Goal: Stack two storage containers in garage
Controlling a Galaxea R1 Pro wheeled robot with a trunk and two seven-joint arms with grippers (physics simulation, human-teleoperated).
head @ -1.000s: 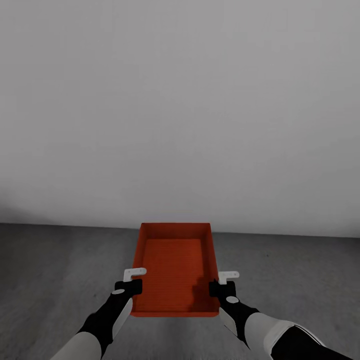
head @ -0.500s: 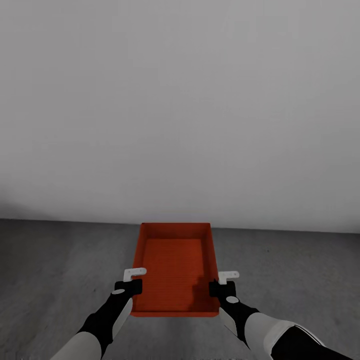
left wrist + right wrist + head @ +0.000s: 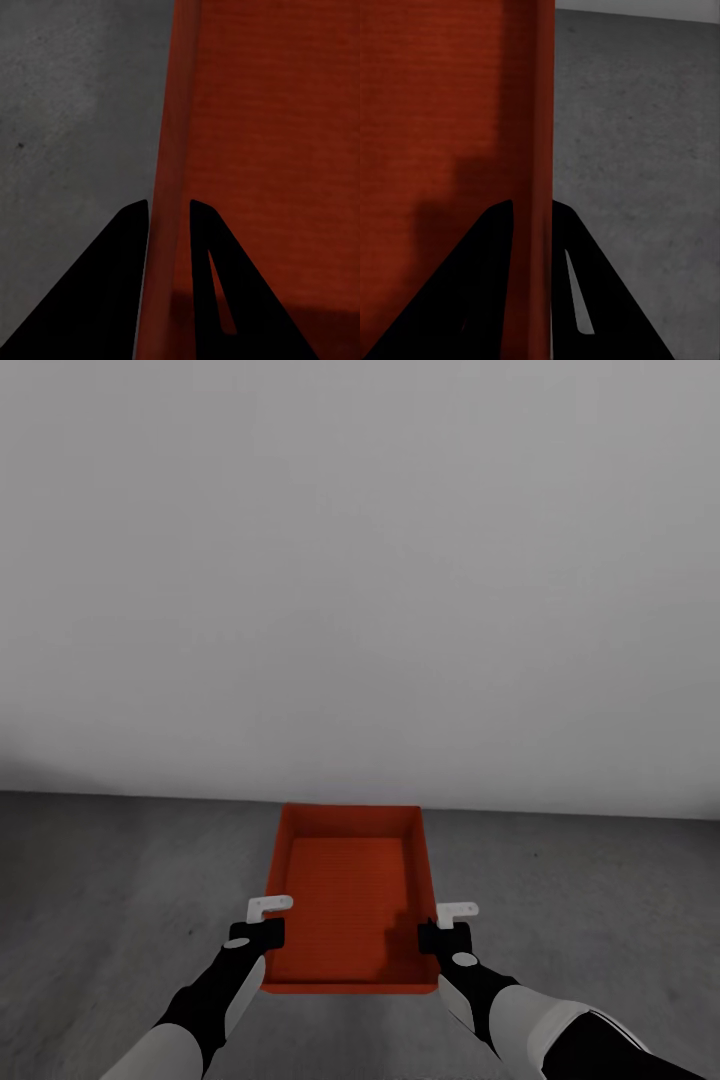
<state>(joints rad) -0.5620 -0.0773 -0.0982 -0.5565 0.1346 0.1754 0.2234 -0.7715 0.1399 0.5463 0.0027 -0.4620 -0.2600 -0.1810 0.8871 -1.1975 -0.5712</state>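
Tray held over the garage floor.
My left hand [image 3: 262,927] and right hand [image 3: 441,931] each pinch a side wall of the storage container [image 3: 350,885] above grey floor [image 3: 100,900].

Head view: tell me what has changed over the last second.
The line where the white wall meets the grey concrete floor has risen slightly in the picture, so the camera moved, not the things. The orange-red storage container stays gripped by the left pincer and right pincer on its side walls, unchanged.
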